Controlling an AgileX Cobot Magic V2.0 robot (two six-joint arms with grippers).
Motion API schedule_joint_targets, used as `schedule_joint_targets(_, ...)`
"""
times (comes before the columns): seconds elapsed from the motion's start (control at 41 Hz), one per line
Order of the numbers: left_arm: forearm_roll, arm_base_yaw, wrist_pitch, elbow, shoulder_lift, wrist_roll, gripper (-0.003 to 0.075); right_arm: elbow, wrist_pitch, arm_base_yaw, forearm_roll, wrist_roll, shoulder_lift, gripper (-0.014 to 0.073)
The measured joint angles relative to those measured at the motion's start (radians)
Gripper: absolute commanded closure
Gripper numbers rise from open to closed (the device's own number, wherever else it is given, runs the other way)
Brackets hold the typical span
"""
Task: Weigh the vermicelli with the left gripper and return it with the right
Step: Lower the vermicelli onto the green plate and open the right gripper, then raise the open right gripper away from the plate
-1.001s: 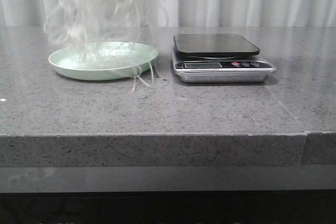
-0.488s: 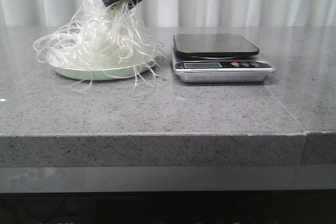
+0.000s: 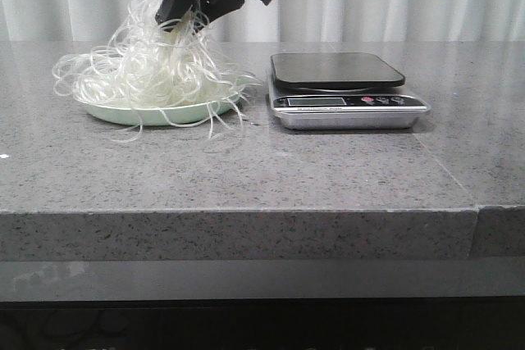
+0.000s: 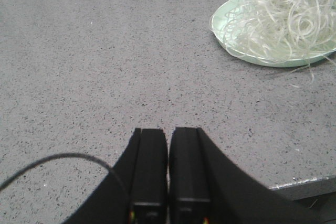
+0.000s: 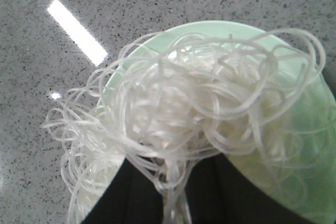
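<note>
While you read the front view, note that the vermicelli (image 3: 152,75) sits heaped on the green plate (image 3: 123,112) in the left half of the frame, its stray loops spilling over the rim onto the tabletop (image 3: 262,170), and the scale (image 3: 344,92) stands just beside the plate toward the right, its platform bare. Your right hand (image 3: 190,7) hangs directly above the heap at the upper left centre, tilted down into its top; the right wrist view shows a bundle of strands running down between its fingers (image 5: 139,192), so it looks closed on the top of the tangle, though how tightly I cannot tell. That vertical line is what matters: the noodles lie straight below the hand, with no sideways offset from the plate, so letting go and lifting straight up seems the natural next move. Your left hand (image 4: 168,153) is pressed closed, holding nothing, over bare tabletop, with the plate well off toward the upper right of its view.
</note>
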Motion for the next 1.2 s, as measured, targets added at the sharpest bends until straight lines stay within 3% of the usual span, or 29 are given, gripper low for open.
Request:
schedule_joint_targets(0.244, 0.000, 0.000, 0.000, 0.000, 0.000, 0.000, 0.0582, -0.002, -0.002, 0.000, 0.040, 0.000, 0.000, 0.0127)
schedule_joint_targets(0.586, 0.000, 0.000, 0.000, 0.000, 0.000, 0.000, 0.0582, -0.069, 0.015, -0.004, 0.052, 0.000, 0.000, 0.0102)
schedule_joint_targets(0.659, 0.000, 0.000, 0.000, 0.000, 0.000, 0.000, 0.0582, -0.103, 0.040, -0.016, 0.052, 0.000, 0.000, 0.0115)
schedule_joint_targets(0.757, 0.000, 0.000, 0.000, 0.000, 0.000, 0.000, 0.0582, -0.164, 0.060, -0.042, 0.050, 0.000, 0.000, 0.0200)
schedule_joint_targets(0.879, 0.000, 0.000, 0.000, 0.000, 0.000, 0.000, 0.0582, -0.235, 0.064, -0.091, 0.048, 0.000, 0.000, 0.0449)
schedule_joint_targets(1.196, 0.000, 0.000, 0.000, 0.000, 0.000, 0.000, 0.0582, -0.285, 0.071, -0.228, -0.026, 0.041, -0.074, 0.0439)
